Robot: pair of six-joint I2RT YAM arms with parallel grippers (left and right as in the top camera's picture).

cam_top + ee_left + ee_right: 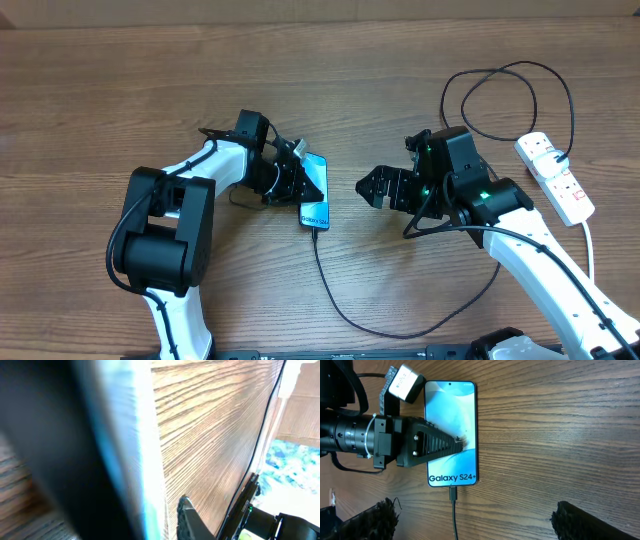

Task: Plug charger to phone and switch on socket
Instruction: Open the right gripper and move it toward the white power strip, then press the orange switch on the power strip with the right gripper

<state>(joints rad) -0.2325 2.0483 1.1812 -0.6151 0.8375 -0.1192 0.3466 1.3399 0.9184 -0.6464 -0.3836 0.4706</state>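
The phone (316, 188) has a lit blue screen reading "Galaxy S24+" and is tilted, with its left edge raised. My left gripper (288, 181) is shut on that edge, and one finger (445, 444) lies across the screen (451, 410). In the left wrist view the phone (145, 460) is a close blur. The charger, a thin black cable (335, 295), has its plug tip (452, 494) in the phone's bottom port. My right gripper (374, 188) is open and empty, right of the phone. The white socket strip (556, 176) lies at the far right.
The black cable loops over the table behind my right arm (500, 95) and reaches the strip. The strip's thick white cord (590, 245) runs toward the front right. The front loop of cable curves under my right arm.
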